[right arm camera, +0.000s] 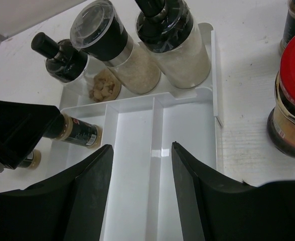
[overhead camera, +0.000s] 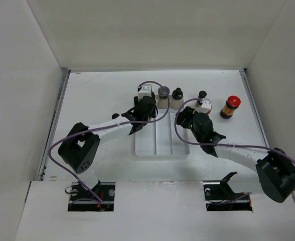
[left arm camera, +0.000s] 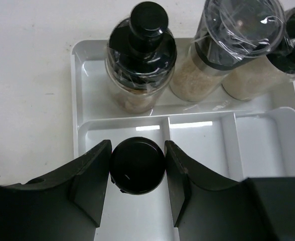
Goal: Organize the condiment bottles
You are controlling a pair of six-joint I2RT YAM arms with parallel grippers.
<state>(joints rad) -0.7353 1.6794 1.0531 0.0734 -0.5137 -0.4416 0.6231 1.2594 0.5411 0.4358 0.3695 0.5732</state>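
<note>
Left hand (left arm camera: 137,152): clamped on the black cap of a slim vial (right arm camera: 77,131), held cap-up at the left lane of the white tray (overhead camera: 152,148), about the tray's 10 o'clock. Cannot tell whether its base touches the lane floor. Gripping by the cap probably lets the vial go straight down into the narrow lane without the fingers fouling the dividers.

Right hand (right arm camera: 142,150): fingers apart, nothing between them, above the tray's 3 o'clock side. Judged to be standing by, clear of the left arm.

Far cross compartment, 12 o'clock: three bottles upright, close in a row:
- knob-topped shaker (left arm camera: 140,60)
- grey-lidded grinder (left arm camera: 233,40)
- second black-capped shaker (right arm camera: 172,35)

The bulky ones sit at the back, likely to keep the lanes for slim vials.

On the bench (overhead camera: 97,95), at the tray's 2 o'clock:
- one red-capped jar (overhead camera: 230,107)
- one small dark bottle (overhead camera: 202,95)

Count: six sure. There is a possible seventh, half hidden behind the left hand, unconfirmed.
</note>
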